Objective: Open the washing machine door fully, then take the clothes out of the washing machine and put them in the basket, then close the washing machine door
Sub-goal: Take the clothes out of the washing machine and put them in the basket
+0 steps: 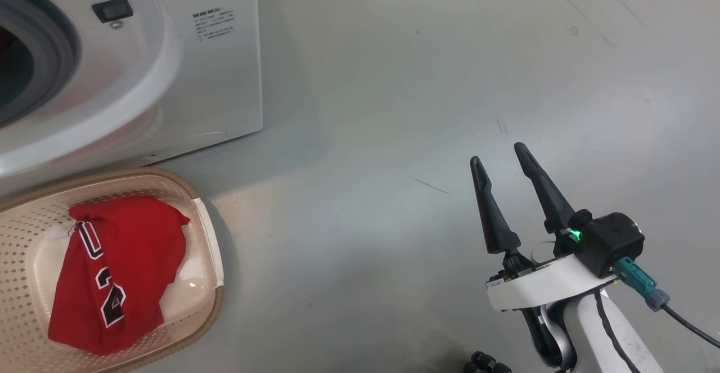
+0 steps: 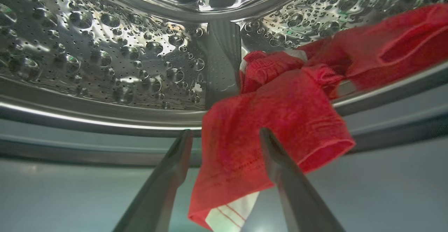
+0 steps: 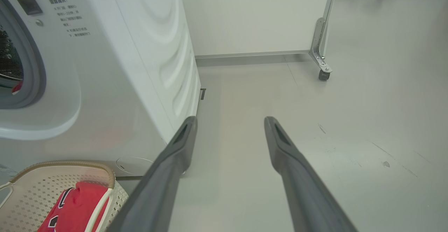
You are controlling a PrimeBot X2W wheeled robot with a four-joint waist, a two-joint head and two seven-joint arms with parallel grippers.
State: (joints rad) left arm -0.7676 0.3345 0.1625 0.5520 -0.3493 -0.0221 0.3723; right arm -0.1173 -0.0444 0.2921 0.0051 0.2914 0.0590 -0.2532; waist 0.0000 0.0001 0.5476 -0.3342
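A pale grey floor (image 1: 394,108) spread around the white washing machine (image 1: 225,69). Just beside the machine, the basket (image 1: 209,249) held a red jersey (image 1: 124,266). The left hand (image 2: 225,135) stood open at the mouth of the drum (image 2: 105,50), close to a red garment (image 2: 280,113) draped over its lip. The right hand (image 1: 498,155) hung open above the floor.

The pale grey floor (image 1: 394,108) under me is scuffed with thin dark marks. On it the washing machine (image 1: 225,80) stands at ten o'clock, and the basket (image 1: 209,238) sits at eight, just before it. At six are small black lumps (image 1: 484,363), perhaps part of my own base.
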